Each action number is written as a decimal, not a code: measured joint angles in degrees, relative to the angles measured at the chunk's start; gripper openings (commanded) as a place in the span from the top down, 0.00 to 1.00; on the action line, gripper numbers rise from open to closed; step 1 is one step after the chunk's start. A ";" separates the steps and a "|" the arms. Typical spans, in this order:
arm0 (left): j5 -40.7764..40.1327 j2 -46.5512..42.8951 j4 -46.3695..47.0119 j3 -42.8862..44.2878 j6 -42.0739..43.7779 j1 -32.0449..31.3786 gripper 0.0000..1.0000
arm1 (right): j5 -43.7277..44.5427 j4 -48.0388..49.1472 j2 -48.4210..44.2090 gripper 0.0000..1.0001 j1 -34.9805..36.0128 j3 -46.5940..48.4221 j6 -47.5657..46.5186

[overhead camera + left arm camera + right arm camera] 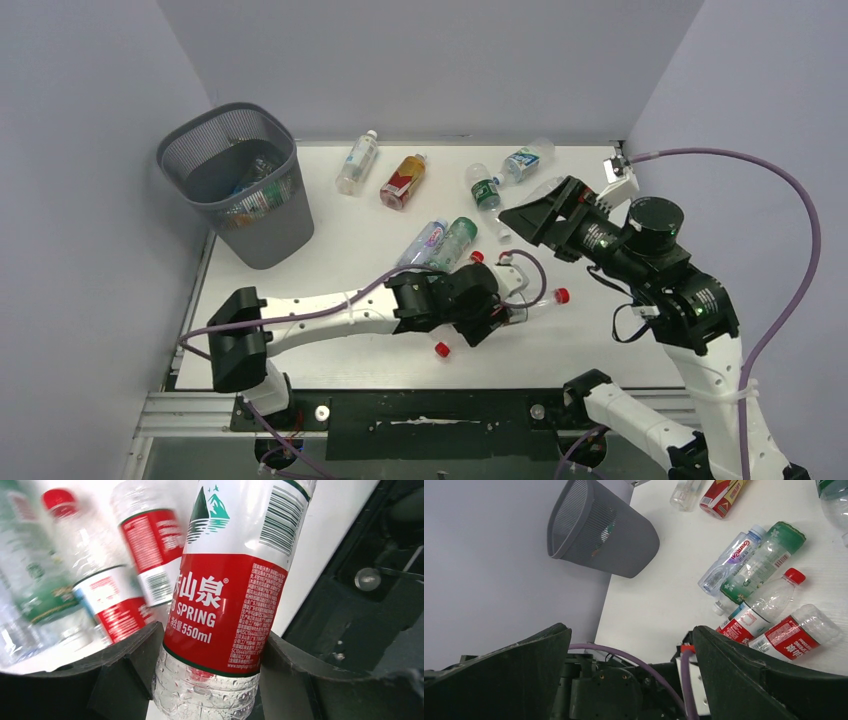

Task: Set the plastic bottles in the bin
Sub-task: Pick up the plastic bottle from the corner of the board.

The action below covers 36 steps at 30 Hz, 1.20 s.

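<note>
White tabletop [335,235], grey walls [420,60] | my left gripper [212,645] clasps clear red-labelled plastic bottle [225,605] across its length | dark grey mesh bin [262,240] stands far-left, nearer this arm | my right gripper [630,630] hangs spread, empty.

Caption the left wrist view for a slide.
Left tool gripping a red-labelled water bottle; other bottles lie blurred on the white table behind.

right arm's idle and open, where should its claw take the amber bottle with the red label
Probably mid-body, on the label, coming straight down from above: the amber bottle lies flat with bare table either side, so jaws can straddle its round body.
</note>
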 measured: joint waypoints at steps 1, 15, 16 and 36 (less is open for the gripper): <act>0.00 -1.20 -0.24 -1.05 -0.35 1.03 0.52 | 0.00 0.26 0.63 0.02 0.00 0.17 0.00; 3.56 -18.43 -3.10 -11.06 -1.42 18.45 0.52 | 1.57 5.90 8.66 0.02 -0.02 3.04 -0.24; 3.85 -18.93 -3.23 -11.19 -1.44 19.32 0.52 | 1.57 6.43 9.31 0.02 -0.02 3.02 -0.28; 7.30 -25.81 -5.35 -13.29 -6.34 27.98 0.52 | -1.22 14.01 15.32 0.02 -11.82 -9.42 -3.19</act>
